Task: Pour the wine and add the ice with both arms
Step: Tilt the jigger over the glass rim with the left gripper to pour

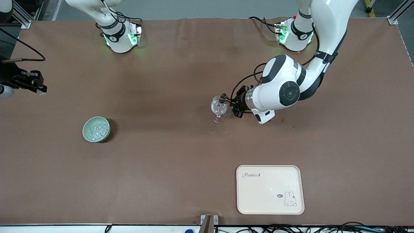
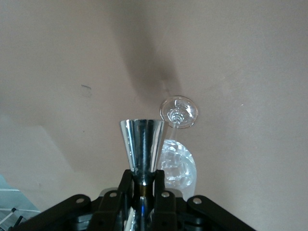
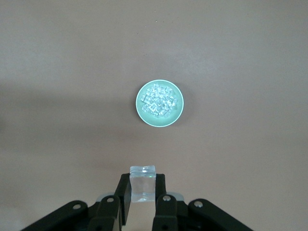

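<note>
my left jaws (image 2: 143, 190) clamp a steel jigger (image 2: 141, 143) tipped over the wine glass (image 1: 219, 108) mid-surface, my right jaws (image 3: 142, 192) pinch one ice cube (image 3: 143, 184) high over the ice bowl (image 1: 96, 129), and a careless tilt could knock that glass over.

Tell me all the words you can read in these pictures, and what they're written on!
"Rabbit": in curly letters on the cream tray, near one corner.
A tiny speech bubble beside the tray's rabbit drawing: too small to read.
Small marks on the robot bases and the left arm: too small to read.
No other words show.
</note>
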You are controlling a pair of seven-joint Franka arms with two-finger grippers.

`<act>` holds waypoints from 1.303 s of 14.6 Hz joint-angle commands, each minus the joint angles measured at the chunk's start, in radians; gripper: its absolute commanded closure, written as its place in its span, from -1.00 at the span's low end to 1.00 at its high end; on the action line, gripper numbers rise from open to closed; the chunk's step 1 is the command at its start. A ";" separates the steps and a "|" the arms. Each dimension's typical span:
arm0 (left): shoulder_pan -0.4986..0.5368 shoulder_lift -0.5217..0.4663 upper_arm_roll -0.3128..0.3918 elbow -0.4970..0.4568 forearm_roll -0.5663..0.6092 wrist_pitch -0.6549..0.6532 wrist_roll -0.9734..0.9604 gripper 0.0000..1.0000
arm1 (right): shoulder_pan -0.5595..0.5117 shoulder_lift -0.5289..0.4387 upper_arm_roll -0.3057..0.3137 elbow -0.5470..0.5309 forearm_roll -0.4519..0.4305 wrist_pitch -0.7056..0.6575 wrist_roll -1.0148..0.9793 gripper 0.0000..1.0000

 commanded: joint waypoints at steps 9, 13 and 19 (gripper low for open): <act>-0.031 0.001 0.005 0.023 0.057 0.001 -0.063 0.99 | -0.003 -0.005 0.001 0.000 0.012 -0.007 0.012 0.84; -0.034 0.007 0.004 0.030 0.102 -0.001 -0.103 0.99 | -0.003 -0.005 0.001 0.000 0.012 -0.007 0.012 0.84; -0.007 0.015 0.004 0.057 0.000 -0.008 -0.031 0.99 | -0.001 -0.005 0.001 0.000 0.012 -0.004 0.012 0.84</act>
